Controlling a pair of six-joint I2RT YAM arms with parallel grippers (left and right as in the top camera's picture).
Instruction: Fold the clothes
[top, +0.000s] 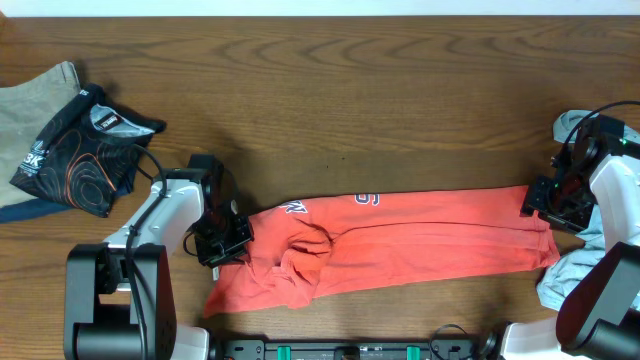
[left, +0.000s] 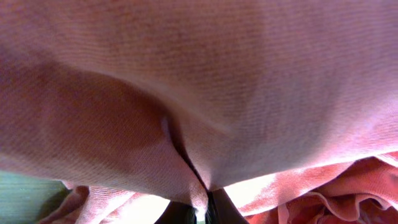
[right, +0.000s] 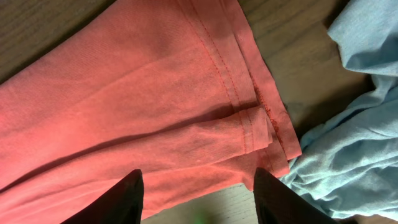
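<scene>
A coral-red tee (top: 420, 240) lies stretched in a long band across the near half of the table, white lettering showing on its upper edge. My left gripper (top: 228, 243) is at its bunched left end. In the left wrist view the red cloth (left: 199, 74) fills the frame and the gripper (left: 200, 214) is shut on a pinched fold. My right gripper (top: 545, 205) hovers over the tee's right end. In the right wrist view it stands open (right: 199, 202) above the stitched hem (right: 249, 118), nothing between its fingers.
A light grey-blue tee (top: 565, 280) lies crumpled at the right edge, touching the red tee's end (right: 348, 143). A black patterned garment (top: 85, 150) rests on khaki cloth (top: 30, 105) at the far left. Bare wooden table (top: 380, 100) lies behind.
</scene>
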